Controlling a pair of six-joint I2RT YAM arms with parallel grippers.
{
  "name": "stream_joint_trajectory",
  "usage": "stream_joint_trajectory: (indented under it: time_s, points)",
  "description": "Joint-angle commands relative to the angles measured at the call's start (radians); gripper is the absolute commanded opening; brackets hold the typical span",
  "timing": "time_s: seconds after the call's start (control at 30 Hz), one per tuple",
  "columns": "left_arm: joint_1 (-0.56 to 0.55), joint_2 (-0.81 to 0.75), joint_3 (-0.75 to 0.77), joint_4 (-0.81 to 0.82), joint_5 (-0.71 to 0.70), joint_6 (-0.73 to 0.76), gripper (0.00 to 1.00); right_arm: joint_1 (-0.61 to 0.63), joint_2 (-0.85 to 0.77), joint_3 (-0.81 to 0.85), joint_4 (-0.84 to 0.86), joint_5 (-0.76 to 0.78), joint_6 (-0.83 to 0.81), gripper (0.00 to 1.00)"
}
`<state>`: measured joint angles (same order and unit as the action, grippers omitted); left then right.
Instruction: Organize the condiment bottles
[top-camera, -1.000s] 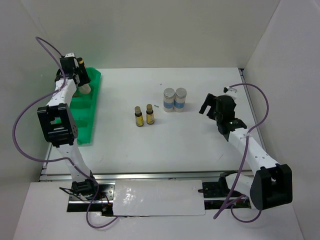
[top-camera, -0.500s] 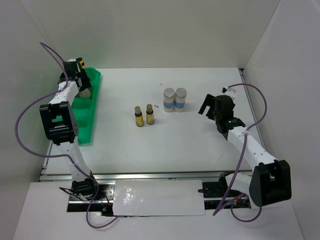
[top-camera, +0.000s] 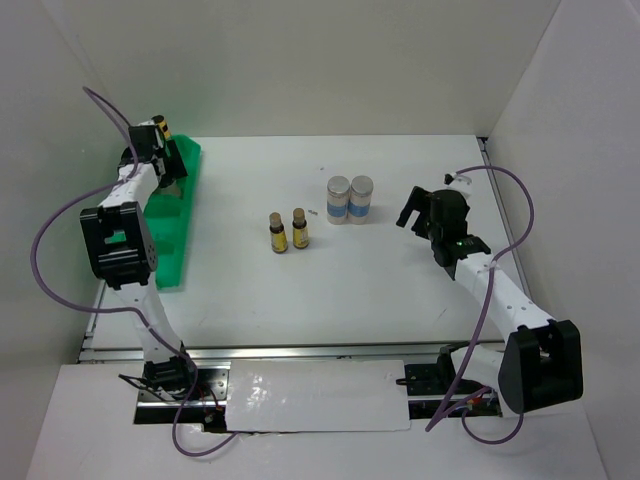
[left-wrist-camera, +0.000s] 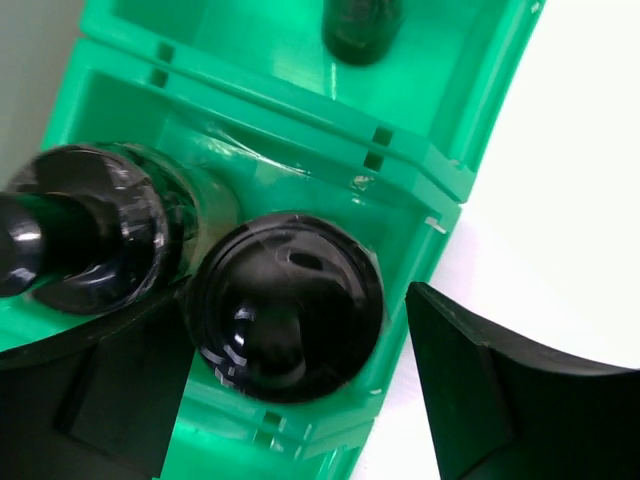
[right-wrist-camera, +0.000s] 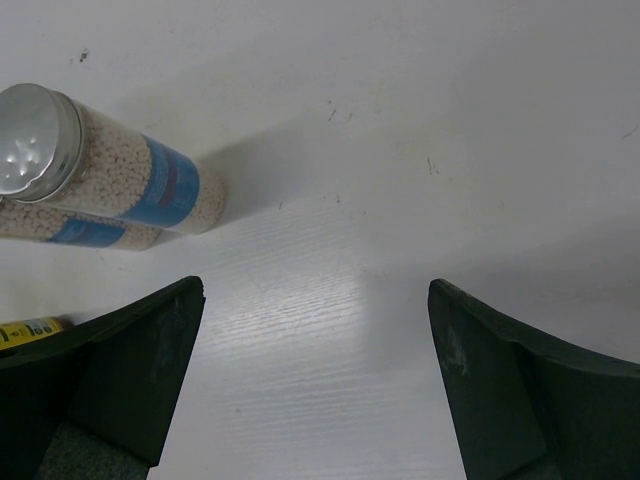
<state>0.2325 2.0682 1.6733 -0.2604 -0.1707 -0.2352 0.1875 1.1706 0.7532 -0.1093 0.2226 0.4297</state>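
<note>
The green tray lies at the table's left edge. My left gripper hangs over its far end, open. In the left wrist view the jaws straddle a black-capped bottle standing in a tray compartment, next to a second black-capped bottle. A third bottle stands in the compartment beyond. Two amber bottles and two silver-lidded blue-labelled jars stand mid-table. My right gripper is open and empty, right of the jars.
White walls close the table at the back and on both sides. The tray's nearer compartments show no bottles. A yellow-labelled bottle peeks in at the left edge of the right wrist view. Bare white tabletop lies between the right fingers.
My left gripper has come down a little over the tray's far end. My right gripper has hardly moved. The bottles on the table have not moved.
</note>
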Motion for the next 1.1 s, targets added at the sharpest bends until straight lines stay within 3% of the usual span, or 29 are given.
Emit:
stream_joint_trajectory:
  time_s: [0.0,0.03,0.23,0.43,0.67,1.07]
  points:
    - [0.007,-0.124,0.031,0.024,0.011,0.020,0.96,0.009,-0.047,0.034,0.053,-0.018,-0.012,1.00]
    - [0.007,-0.138,0.031,0.024,-0.015,0.020,1.00,0.009,-0.058,0.034,0.053,-0.019,-0.012,1.00]
    - [-0.004,-0.288,0.040,-0.059,0.045,0.000,1.00,0.009,-0.147,0.012,0.017,-0.017,-0.022,1.00]
    - [-0.192,-0.531,-0.134,-0.013,0.302,0.232,1.00,0.009,-0.212,0.012,-0.027,-0.017,-0.032,1.00]
    - [-0.321,-0.623,-0.368,0.019,0.699,0.395,0.99,0.018,-0.271,0.043,-0.056,-0.077,-0.062,1.00]
    - [-0.476,-0.580,-0.475,0.047,0.692,0.470,0.96,0.018,-0.350,0.015,-0.088,-0.068,-0.072,1.00]
